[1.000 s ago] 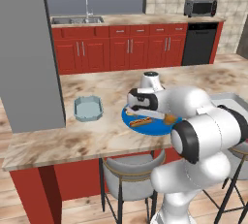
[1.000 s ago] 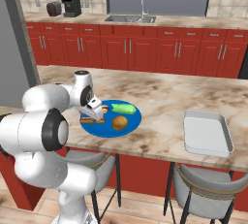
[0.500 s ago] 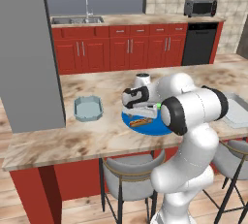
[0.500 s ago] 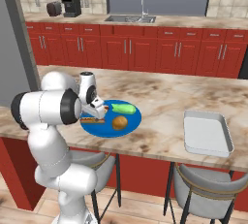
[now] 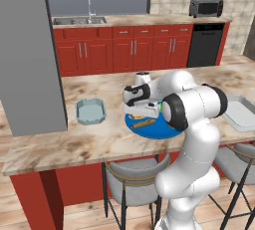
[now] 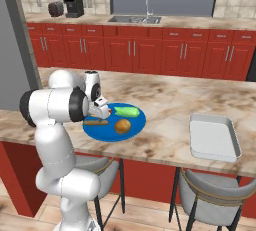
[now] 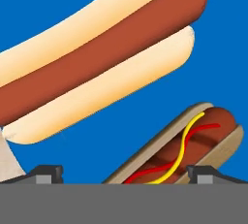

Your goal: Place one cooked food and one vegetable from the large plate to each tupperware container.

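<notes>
The robot's gripper [image 7: 124, 172] is hanging low over the big blue plate [image 5: 167, 129], near the plate's left side. Its jaws are standing wide apart, and nothing is sitting between them. In the hand view, the two dark finger tips [image 7: 46, 173] are poking up at the bottom, far from each other.

Two hot dogs are lying on the plate. The plain hot dog [image 7: 97, 53] in a pale bun is stretching across the top of the hand view. The smaller hot dog [image 7: 186, 150], with yellow and red lines on it, is lying right by the finger tips. The two hot dogs are near each other but not touching.

A green vegetable [image 6: 126, 110] is lying on the far part of the plate. A round brown food [image 6: 122, 125] is sitting on the near part.

The small tub [image 5: 91, 111] is sitting on the counter [image 5: 74, 142] to the left of the plate. The bigger tray tub [image 6: 214, 137] is sitting well apart on the right. Both tubs are looking bare inside.
</notes>
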You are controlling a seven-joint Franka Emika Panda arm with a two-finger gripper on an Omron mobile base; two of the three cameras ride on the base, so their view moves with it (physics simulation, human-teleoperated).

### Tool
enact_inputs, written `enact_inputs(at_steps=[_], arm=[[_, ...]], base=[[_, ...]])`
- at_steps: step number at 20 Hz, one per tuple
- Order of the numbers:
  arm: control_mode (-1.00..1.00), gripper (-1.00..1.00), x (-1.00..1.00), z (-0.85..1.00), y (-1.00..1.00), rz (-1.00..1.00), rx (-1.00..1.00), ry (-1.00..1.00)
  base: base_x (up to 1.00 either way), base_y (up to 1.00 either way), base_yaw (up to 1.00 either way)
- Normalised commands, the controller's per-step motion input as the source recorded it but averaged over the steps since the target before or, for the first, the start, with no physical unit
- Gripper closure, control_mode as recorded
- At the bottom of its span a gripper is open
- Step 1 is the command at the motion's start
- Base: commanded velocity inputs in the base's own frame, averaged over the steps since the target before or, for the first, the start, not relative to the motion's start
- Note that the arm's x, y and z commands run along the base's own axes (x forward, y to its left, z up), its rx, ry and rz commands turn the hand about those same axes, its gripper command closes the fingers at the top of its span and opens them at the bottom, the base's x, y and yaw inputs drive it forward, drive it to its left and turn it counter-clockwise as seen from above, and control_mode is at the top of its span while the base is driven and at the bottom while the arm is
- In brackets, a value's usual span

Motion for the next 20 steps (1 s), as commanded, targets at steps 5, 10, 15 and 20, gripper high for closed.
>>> enact_inputs(at_steps=[5, 10, 15, 20], arm=[[-1.00, -1.00, -0.19, -0.15, 0.00, -0.03, 0.00, 0.01], [-1.00, -1.00, -0.15, -0.03, 0.00, -0.03, 0.00, 0.00], [-1.00, -1.00, -0.10, 0.00, 0.00, -0.02, 0.00, 0.00], [-1.00, -1.00, -0.08, 0.00, 0.00, -0.06, -0.02, -0.01]], base=[[0.00, 0.00, 0.00], [0.00, 0.00, 0.00], [0.00, 0.00, 0.00], [0.00, 0.00, 0.00]])
